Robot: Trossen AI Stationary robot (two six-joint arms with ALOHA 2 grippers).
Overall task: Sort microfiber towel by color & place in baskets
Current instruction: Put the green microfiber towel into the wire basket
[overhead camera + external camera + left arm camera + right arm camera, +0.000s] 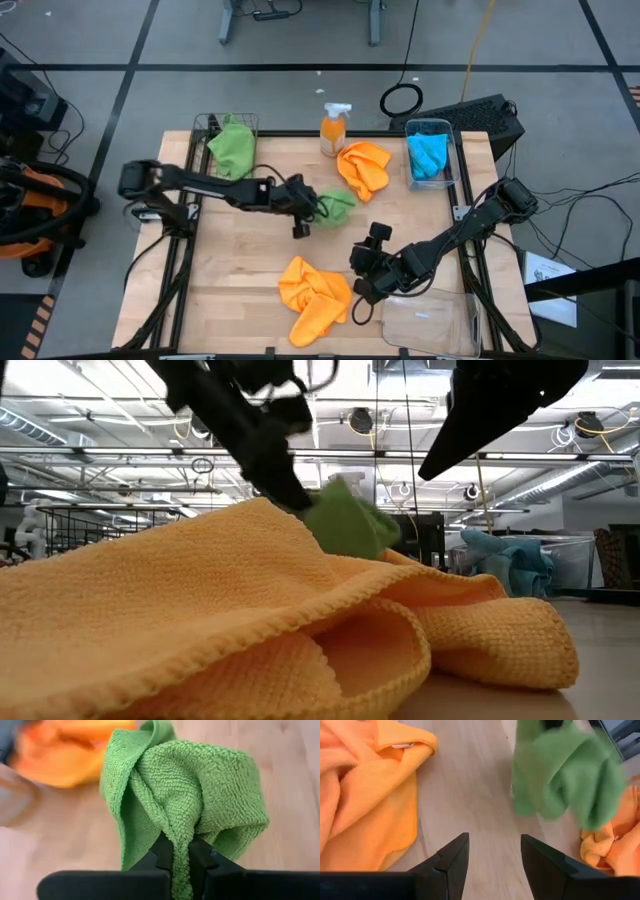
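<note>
My left gripper [316,206] [181,856] is over the table's middle, shut on a green towel [338,205] [185,795] [345,520]. My right gripper [360,262] [495,851] hangs open over bare wood, just right of the near orange towel [315,295] [365,800] and touching nothing. A second orange towel [363,168] lies crumpled beside the spray bottle. Another green towel [232,148] sits in the black wire basket [205,125]. A blue towel [428,155] fills the far clear basket [452,150]. A second clear basket [430,320] stands at the near right corner. My left gripper pinches a gathered fold of the green towel [181,840] between its two fingers [162,852], several layers bunched together. The fingers reach at a downward slant from the table's left. The cloth bulges out beyond the fingertips in a loose lump; whether its lower end is off the wood I cannot tell.
An orange spray bottle with a white trigger [335,128] stands at the far edge between the wire basket and the far orange towel. In the low view the near orange towel [250,620] fills the foreground. Bare wood [230,270] lies open at the near left.
</note>
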